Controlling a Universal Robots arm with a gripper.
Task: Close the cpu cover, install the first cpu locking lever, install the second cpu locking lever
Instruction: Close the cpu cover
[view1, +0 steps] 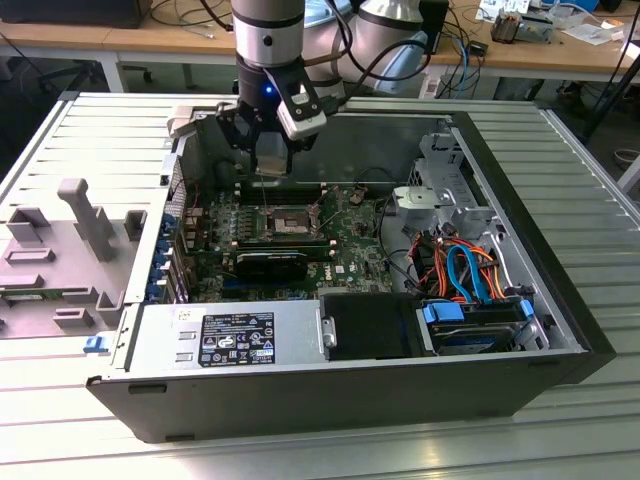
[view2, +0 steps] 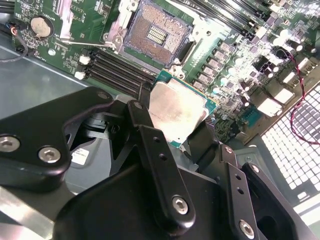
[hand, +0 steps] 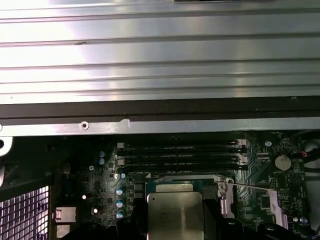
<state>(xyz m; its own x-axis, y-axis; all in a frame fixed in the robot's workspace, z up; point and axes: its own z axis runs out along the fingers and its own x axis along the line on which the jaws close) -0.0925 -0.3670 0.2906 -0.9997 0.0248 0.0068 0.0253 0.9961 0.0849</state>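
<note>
Gripper (view2: 174, 120) clamped on processor chip (view2: 177, 102); we'd guess the cpu cover (view2: 66, 20) is light, stiff metal; take its free edge.

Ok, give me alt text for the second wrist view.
The black pincer grips a square silvery processor chip by its edges above the green motherboard. Beyond it sits the open CPU socket, beside black memory slots.

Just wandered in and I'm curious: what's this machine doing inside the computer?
A robot arm's tool hangs inside an open computer case. In both wrist views it grips a silvery processor chip above the green board, close to the socket, which lies uncovered and empty.
</note>
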